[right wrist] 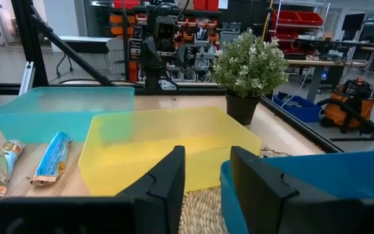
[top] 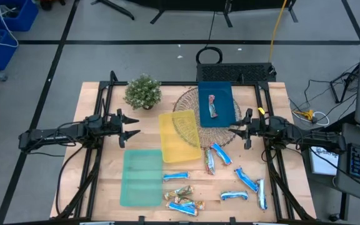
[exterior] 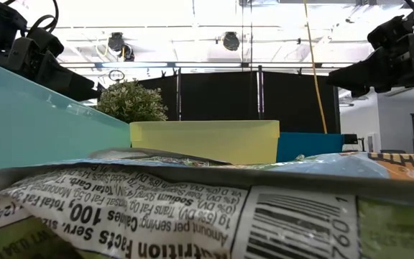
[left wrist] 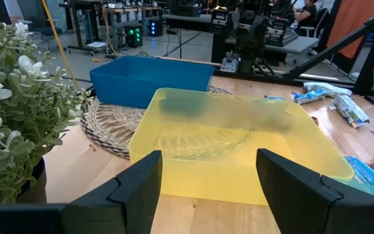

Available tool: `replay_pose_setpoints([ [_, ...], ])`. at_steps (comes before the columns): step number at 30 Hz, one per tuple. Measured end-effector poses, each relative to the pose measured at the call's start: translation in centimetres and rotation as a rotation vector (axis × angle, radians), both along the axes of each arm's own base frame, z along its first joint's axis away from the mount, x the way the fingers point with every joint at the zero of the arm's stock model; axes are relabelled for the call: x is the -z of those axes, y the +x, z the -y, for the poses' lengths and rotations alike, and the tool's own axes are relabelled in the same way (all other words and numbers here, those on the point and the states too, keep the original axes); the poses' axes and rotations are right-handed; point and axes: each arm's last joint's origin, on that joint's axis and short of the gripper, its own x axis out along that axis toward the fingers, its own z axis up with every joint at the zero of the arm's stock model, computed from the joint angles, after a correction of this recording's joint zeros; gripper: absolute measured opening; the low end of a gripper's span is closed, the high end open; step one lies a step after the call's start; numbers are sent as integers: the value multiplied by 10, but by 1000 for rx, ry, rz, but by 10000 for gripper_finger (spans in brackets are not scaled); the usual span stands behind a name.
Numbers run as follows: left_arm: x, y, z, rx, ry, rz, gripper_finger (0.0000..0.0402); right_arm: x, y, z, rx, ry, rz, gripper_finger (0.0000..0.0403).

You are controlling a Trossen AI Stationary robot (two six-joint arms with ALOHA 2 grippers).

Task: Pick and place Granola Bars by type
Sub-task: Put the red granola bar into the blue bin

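Note:
Several granola bars lie loose on the wood table near its front. The blue-and-white ones point(top: 245, 179) are at the right and middle. The gold-brown ones point(top: 180, 191) are beside the green tray point(top: 141, 178). One blue-and-red bar point(top: 212, 106) lies in the blue tray point(top: 225, 94). The yellow tray point(top: 179, 137) holds no bar. My left gripper point(top: 133, 127) hovers open and empty left of the yellow tray point(left wrist: 239, 136). My right gripper point(top: 244, 129) hovers open and empty right of the blue tray, facing the yellow tray point(right wrist: 167, 133).
A potted plant point(top: 144, 92) stands at the back left, close to my left gripper. A round woven mat point(top: 186, 103) lies under the blue and yellow trays. One wrapper point(exterior: 192, 208) lies right before the low camera. Black frame rails run along both table sides.

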Motion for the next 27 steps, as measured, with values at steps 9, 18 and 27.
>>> replay_pose_setpoints([
  [9,0,0,0,0,0,0,255,10,5,-2,-5,120,-126,114],
  [18,0,0,0,0,0,0,255,-10,25,-11,-52,162,-272,114],
  [27,0,0,0,0,0,0,255,-36,53,-29,-145,139,-364,114],
])
